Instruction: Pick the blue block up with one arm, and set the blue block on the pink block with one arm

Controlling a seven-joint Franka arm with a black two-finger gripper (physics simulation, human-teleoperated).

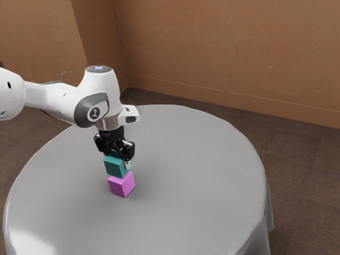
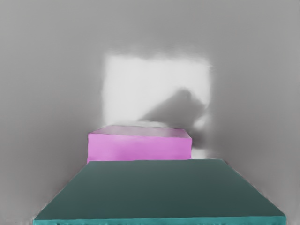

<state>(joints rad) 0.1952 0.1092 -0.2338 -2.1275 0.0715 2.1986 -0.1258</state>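
Observation:
A teal-blue block is held just above a pink block, shifted a little toward the exterior view's left. My black gripper stands directly over the blue block, its fingers down along the block's upper sides and gripping it. In the wrist view the blue block is large and close under my hand, with the pink block just beyond it and lower down.
The blocks are near the middle of a round table draped in a grey cloth. The brown walls and the dark floor lie well beyond the table's edge.

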